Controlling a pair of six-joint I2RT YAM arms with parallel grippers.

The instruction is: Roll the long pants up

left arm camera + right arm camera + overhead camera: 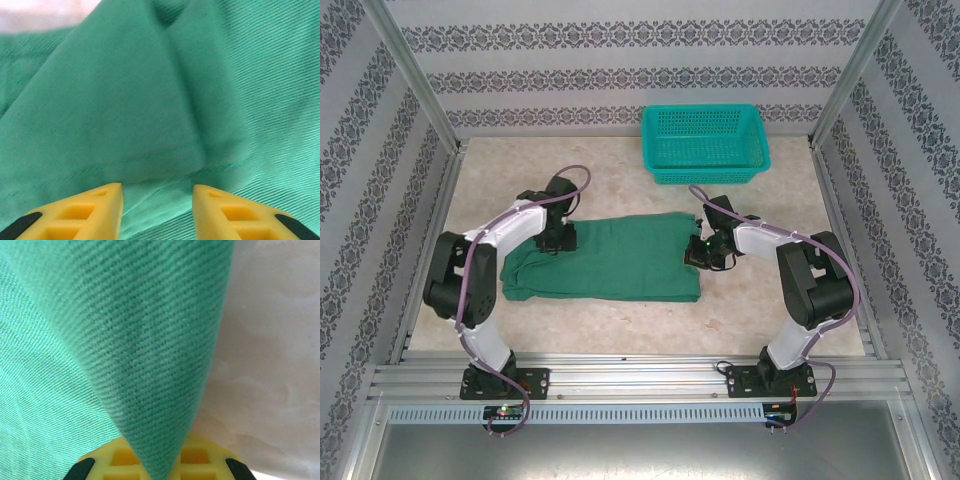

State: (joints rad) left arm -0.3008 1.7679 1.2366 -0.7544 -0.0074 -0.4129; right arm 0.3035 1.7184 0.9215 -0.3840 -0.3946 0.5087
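On the marbled table (620, 180) the pants (610, 262) lie folded flat. The right gripper (155, 462) pinches their right edge, likely to begin rolling. The left gripper (157, 200), jaws apart, sits over the other end.

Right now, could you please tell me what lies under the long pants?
The pale table shows around the long pants; whatever lies beneath them is covered. The right fingers pinch a lifted edge.

Left claw (558, 242) is above and right claw (701, 256) pinches the flat long pants (610, 262).
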